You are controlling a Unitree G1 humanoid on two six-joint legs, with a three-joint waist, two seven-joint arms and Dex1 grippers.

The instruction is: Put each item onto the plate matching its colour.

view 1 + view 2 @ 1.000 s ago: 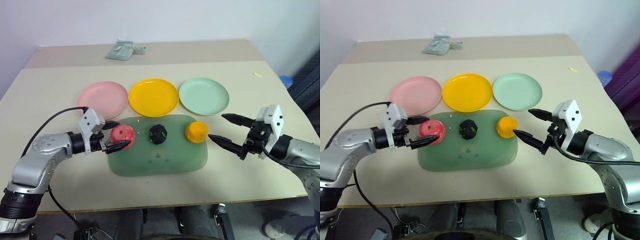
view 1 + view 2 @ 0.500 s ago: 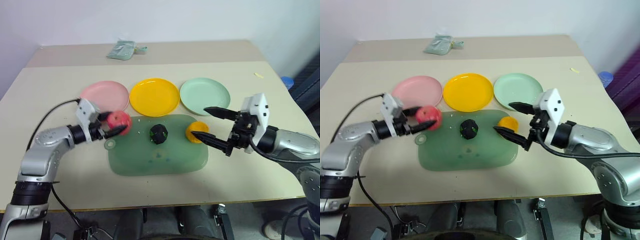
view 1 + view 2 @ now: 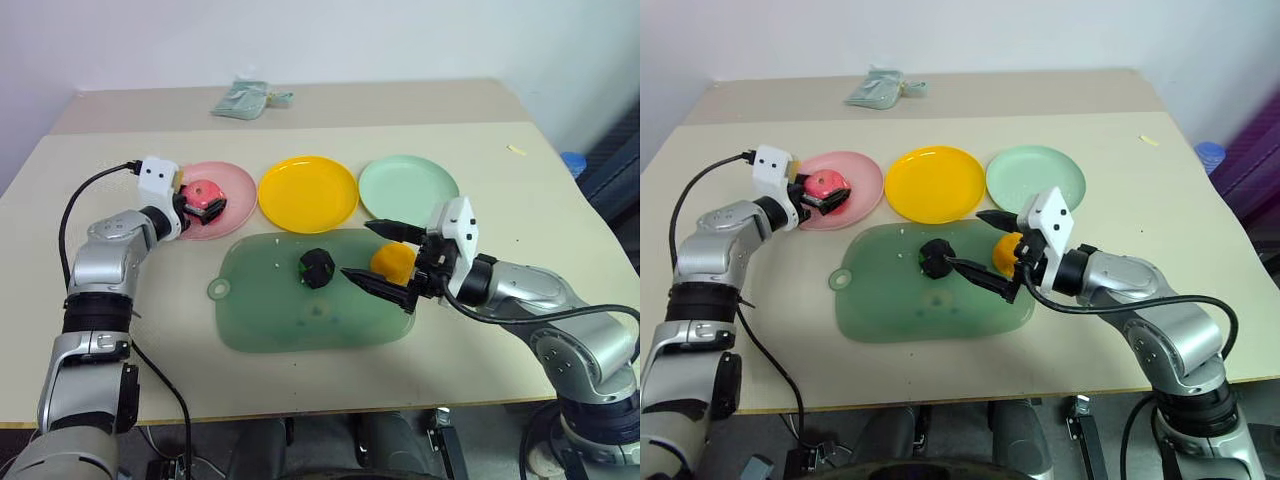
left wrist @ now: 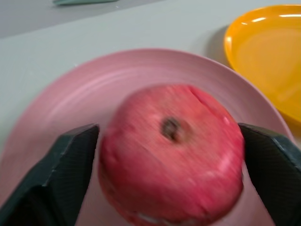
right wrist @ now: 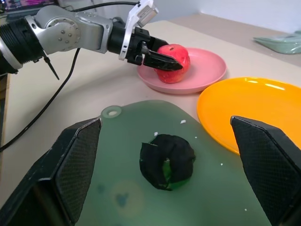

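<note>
My left gripper (image 3: pixel 203 197) is opening around the pink-red item (image 4: pixel 171 153) at the pink plate (image 3: pixel 232 185); whether the item rests on the plate I cannot tell. The yellow plate (image 3: pixel 308 193) and the mint green plate (image 3: pixel 408 188) hold nothing. On the green mat (image 3: pixel 300 320) lie the dark green-black item (image 3: pixel 316 267) and the orange item (image 3: pixel 393 262). My right gripper (image 3: pixel 355 249) is open over the mat. The orange item lies below the gripper, and the dark item (image 5: pixel 167 160) lies just past the fingertips, untouched.
A pale green cloth bundle (image 3: pixel 245 100) lies at the table's far side. A small yellow scrap (image 3: pixel 515 150) sits near the right edge. The mat's loop tab (image 3: pixel 218 290) points toward my left arm.
My left gripper has carried the pink-red item off the mat and back to the pink plate. My right gripper has swung left, over the orange item and toward the dark one.
</note>
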